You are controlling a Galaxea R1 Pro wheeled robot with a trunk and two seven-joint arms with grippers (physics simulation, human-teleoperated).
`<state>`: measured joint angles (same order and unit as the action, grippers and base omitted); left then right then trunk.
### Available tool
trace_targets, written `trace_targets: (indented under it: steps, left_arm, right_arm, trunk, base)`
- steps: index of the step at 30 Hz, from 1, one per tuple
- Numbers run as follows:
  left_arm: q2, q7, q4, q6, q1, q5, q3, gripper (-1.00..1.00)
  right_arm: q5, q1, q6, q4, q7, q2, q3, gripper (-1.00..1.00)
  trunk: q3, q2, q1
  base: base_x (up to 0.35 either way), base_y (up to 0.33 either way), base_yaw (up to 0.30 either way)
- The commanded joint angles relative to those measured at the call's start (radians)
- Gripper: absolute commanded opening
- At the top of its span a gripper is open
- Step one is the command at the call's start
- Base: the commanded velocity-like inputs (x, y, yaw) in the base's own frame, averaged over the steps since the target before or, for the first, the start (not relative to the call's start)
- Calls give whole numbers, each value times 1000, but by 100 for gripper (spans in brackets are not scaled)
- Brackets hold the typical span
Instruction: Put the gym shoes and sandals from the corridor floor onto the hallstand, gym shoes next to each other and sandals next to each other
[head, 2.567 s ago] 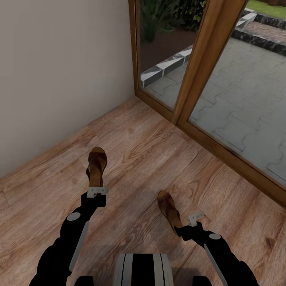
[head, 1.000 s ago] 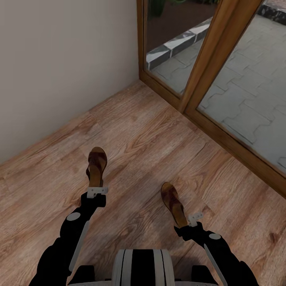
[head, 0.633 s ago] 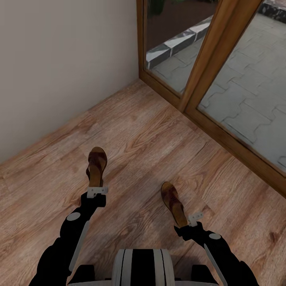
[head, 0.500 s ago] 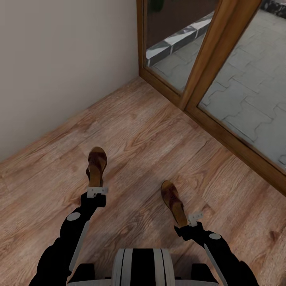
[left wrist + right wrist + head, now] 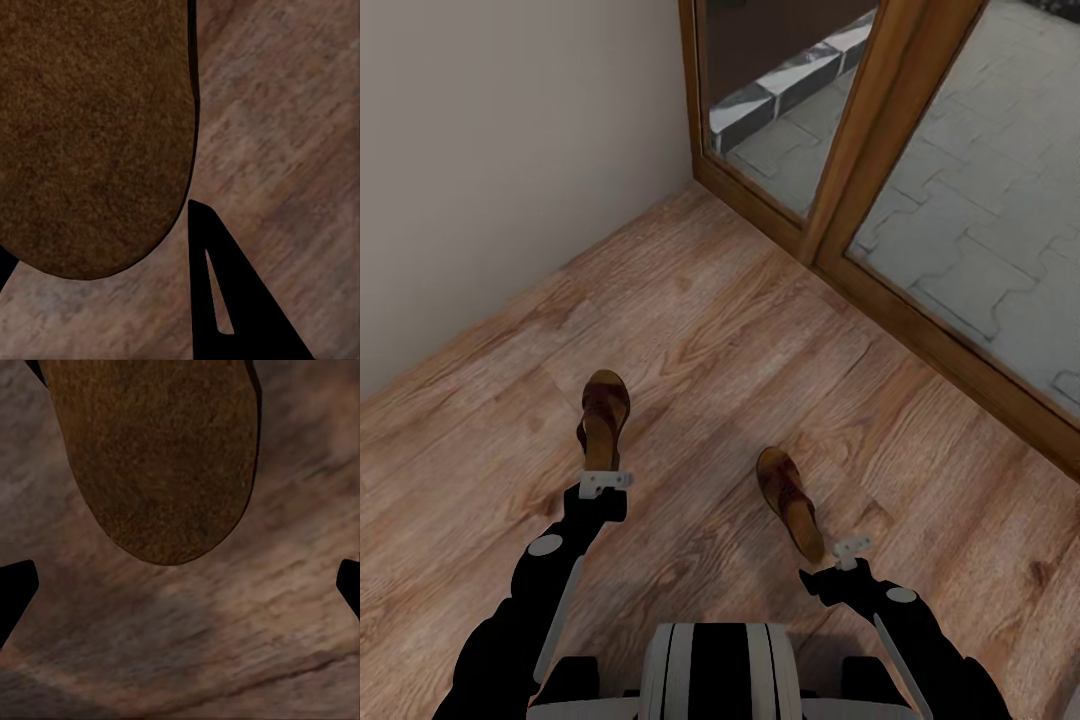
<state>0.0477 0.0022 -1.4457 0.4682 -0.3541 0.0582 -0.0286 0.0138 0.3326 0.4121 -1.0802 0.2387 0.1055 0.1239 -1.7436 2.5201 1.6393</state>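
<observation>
- Two dark brown open sandals with tan insoles are in front of the arms, the right one out on the warm brown wood-plank corridor floor [image 5: 740, 330], the left one held in the left gripper.
- Nearest the camera is the robot's white-and-black trunk [image 5: 715, 672], with the black arms reaching forward either side of it.
- The right gripper [image 5: 848, 549] sits right at the heel end of the right-hand sandal [image 5: 788, 501]. In the right wrist view the sandal's rounded end [image 5: 154, 457] is ahead of the dark fingertips [image 5: 15, 592], which stand wide apart at both edges with bare floor between them, so it's spread wide and has nothing in it.
- The left gripper [image 5: 605, 482] is at the heel of the left-hand sandal [image 5: 603, 417]. In the left wrist view the sandal [image 5: 94, 135] looms large right next to one black finger [image 5: 225, 300], with a sliver of the other at the edge. It's holding the sandal.
- The left sandal points straight away from the robot; the right one angles up and to the left. They're well apart.
- Farther out, a plain beige wall [image 5: 510, 150] meets a wood-framed glass door [image 5: 880, 130] in the corner, with grey paving stones outside.
</observation>
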Motion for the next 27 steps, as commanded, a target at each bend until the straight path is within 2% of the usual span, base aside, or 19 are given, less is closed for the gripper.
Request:
trace_targets:
  steps: [1,11,18,27]
  left_arm:
    - [0,0,-1,5,0,6,-1,-100]
    - [0,0,-2,5,0,6,-1,-100]
    - [0,1,-2,5,0,6,0,-100]
    - [0,1,-2,5,0,6,-1,-100]
  right_arm:
    - [2,0,5,-1,2,1,1,100]
    - [2,0,5,-3,2,1,2,100]
    - [2,0,5,-3,2,0,2,100]
    - [2,0,5,-3,3,1,2,100]
  trunk:
    - [-1,0,0]
    - [-4,0,0]
    - [-4,0,0]
    - [-4,0,0]
  base:
    - [0,0,-60]
    - [5,0,-37]
    - [163,0,-1]
    - [17,0,0]
